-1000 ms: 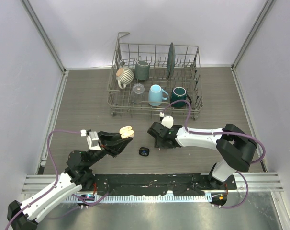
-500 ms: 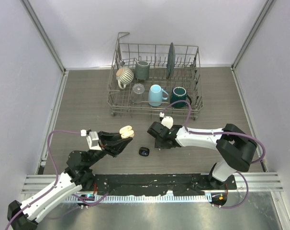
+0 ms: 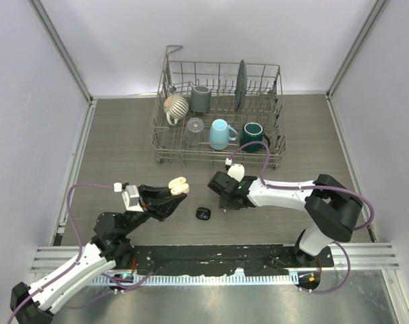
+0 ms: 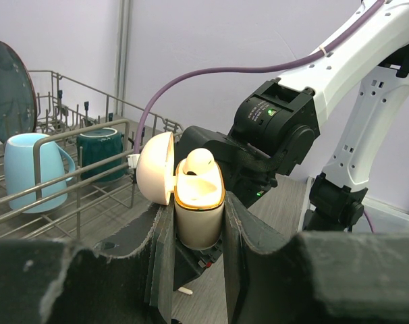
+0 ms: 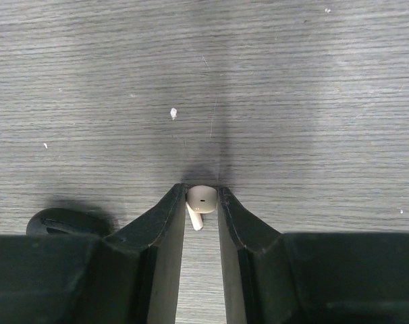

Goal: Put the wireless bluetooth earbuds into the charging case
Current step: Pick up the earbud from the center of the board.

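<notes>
My left gripper (image 3: 172,196) is shut on a cream charging case (image 3: 179,184) and holds it above the table with its lid open. In the left wrist view the case (image 4: 199,206) stands upright between the fingers, with one cream earbud (image 4: 199,160) seated in it. My right gripper (image 3: 222,196) is down at the table. In the right wrist view it (image 5: 200,192) is shut on a second cream earbud (image 5: 202,198), stem pointing back toward the camera. A small black case (image 3: 203,214) lies on the table between the two grippers. No black earbuds show.
A wire dish rack (image 3: 279,145) stands at the back with a striped mug (image 3: 175,106), a grey cup (image 3: 200,98), a light blue mug (image 3: 221,133), a dark teal mug (image 3: 253,136) and a plate (image 3: 241,84). The black case also shows in the right wrist view (image 5: 63,221).
</notes>
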`<state>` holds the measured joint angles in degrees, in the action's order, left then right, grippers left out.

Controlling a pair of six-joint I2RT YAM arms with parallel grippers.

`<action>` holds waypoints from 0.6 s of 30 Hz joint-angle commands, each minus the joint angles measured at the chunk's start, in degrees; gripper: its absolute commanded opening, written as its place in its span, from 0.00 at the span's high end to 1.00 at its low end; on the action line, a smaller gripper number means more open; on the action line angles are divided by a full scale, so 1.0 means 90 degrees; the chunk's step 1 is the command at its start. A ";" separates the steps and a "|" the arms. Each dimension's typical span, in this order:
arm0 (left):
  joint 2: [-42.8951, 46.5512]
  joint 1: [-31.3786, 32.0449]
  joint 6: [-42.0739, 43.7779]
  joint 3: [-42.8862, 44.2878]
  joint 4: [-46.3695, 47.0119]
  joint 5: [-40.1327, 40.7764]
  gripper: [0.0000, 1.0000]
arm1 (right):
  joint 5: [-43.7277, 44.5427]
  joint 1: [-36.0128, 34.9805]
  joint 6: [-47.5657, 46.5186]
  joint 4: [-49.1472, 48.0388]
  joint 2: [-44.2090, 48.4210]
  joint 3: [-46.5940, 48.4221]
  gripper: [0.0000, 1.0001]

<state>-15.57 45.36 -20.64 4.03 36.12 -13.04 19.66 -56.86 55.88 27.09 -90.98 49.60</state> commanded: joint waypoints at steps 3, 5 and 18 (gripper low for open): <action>-0.0008 0.0028 -0.0030 0.0070 0.0264 0.0003 1.00 | 0.0218 0.0000 0.0061 0.0046 0.0080 -0.0004 0.72; -0.0018 0.0028 -0.0040 0.0060 0.0274 -0.0006 1.00 | 0.0228 0.0000 0.0061 0.0037 0.0080 -0.0004 0.73; -0.0125 0.0018 -0.0050 0.0060 0.0372 -0.0016 1.00 | 0.0306 0.0000 0.0022 -0.0042 0.0284 -0.0052 0.98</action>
<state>-16.49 45.36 -20.69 4.03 36.38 -13.06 20.05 -56.86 55.88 27.18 -90.98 49.58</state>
